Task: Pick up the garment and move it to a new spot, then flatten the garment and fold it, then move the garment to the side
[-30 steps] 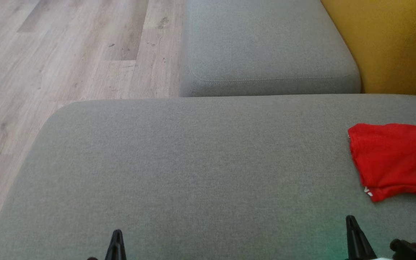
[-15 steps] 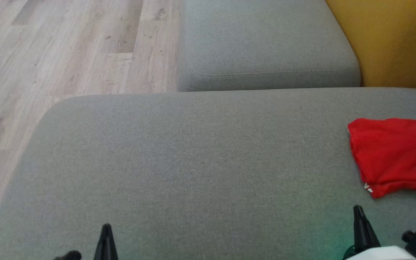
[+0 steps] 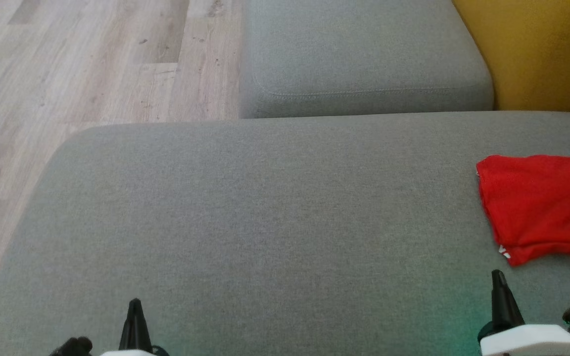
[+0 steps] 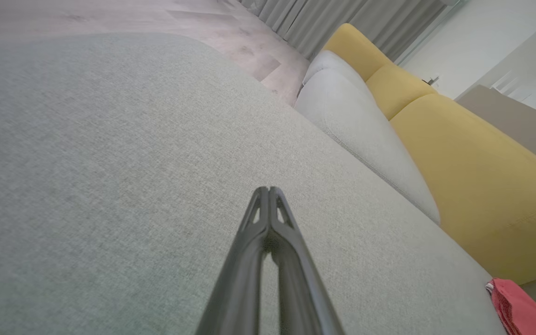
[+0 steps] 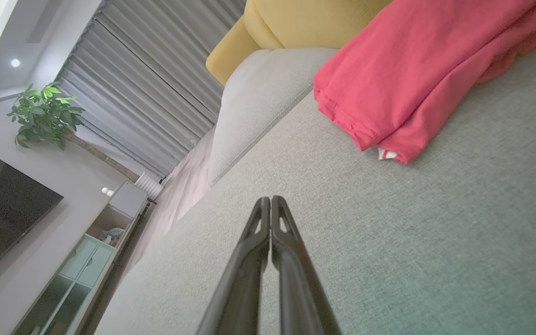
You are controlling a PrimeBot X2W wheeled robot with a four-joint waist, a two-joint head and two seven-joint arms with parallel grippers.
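The red garment [image 3: 545, 207] lies folded at the right edge of the grey sofa cushion [image 3: 265, 222]; a small white tag shows at its near corner. It also appears in the right wrist view [image 5: 417, 70] and at the lower right corner of the left wrist view [image 4: 521, 311]. My right gripper [image 3: 498, 277] is shut and empty, hovering just short of the garment's near corner. My left gripper [image 3: 135, 304] is shut and empty over the cushion's near left part, far from the garment. Both pairs of fingers meet at their tips in the wrist views [image 4: 268, 190] [image 5: 270, 200].
A second grey cushion [image 3: 364, 54] adjoins the far side. A yellow sofa back [image 3: 547, 54] stands at the far right. Wooden floor [image 3: 67, 74] lies beyond the left edge. In the right wrist view a plant [image 5: 44, 114], curtains [image 5: 147, 88] and a cabinet [image 5: 91, 260] stand far off.
The head camera has tilted, so the whole scene slid up in the picture. More of both grippers and their pale wrists shows at the bottom edge. The garment has stayed in place.
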